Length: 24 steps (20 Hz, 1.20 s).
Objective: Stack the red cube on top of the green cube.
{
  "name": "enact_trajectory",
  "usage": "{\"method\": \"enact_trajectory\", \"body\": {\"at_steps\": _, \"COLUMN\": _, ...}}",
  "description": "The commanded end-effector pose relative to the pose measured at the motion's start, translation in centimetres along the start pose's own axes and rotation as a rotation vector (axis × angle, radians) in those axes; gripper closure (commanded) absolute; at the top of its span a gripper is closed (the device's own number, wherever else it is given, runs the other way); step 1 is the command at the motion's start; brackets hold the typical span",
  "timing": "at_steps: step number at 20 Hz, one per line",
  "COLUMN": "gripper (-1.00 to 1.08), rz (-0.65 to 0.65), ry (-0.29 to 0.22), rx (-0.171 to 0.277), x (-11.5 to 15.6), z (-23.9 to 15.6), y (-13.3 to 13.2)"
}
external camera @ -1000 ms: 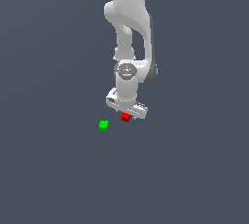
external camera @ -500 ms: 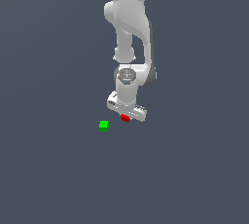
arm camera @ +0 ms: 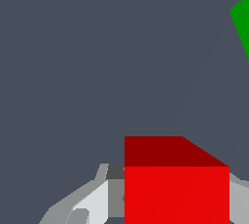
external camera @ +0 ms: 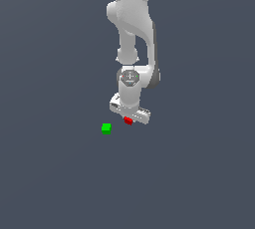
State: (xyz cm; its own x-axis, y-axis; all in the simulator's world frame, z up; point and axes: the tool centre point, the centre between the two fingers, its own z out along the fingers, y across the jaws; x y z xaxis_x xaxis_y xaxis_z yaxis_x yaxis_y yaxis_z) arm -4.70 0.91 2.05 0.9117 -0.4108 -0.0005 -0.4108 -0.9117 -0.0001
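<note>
The red cube (external camera: 128,120) sits between the fingertips of my white gripper (external camera: 129,119), at table level. In the wrist view the red cube (arm camera: 176,189) fills the gap between the fingers (arm camera: 115,194), which press against both of its sides. The gripper is shut on it. The green cube (external camera: 106,128) lies on the grey table a short way toward the exterior view's left of the gripper and slightly nearer the camera. Only a corner of the green cube (arm camera: 241,28) shows at the edge of the wrist view.
The grey table (external camera: 60,173) stretches all around the two cubes. The white arm (external camera: 132,29) rises straight above the gripper.
The hand has sunk a little lower over the red cube. Both cubes stay where they were.
</note>
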Motion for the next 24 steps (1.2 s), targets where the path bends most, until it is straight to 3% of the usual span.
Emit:
{"method": "enact_trajectory", "body": {"at_steps": 1, "gripper": 1.08, "rz": 0.000, "ry": 0.000, "rx": 0.000, "x": 0.0, "z": -0.2, "y": 0.0}}
{"method": "enact_trajectory", "body": {"at_steps": 17, "gripper": 1.08, "rz": 0.000, "ry": 0.000, "rx": 0.000, "x": -0.1, "z": -8.2, "y": 0.1}}
{"method": "enact_trajectory", "body": {"at_steps": 24, "gripper": 1.08, "rz": 0.001, "ry": 0.001, "rx": 0.000, "x": -0.1, "z": -9.8, "y": 0.1}}
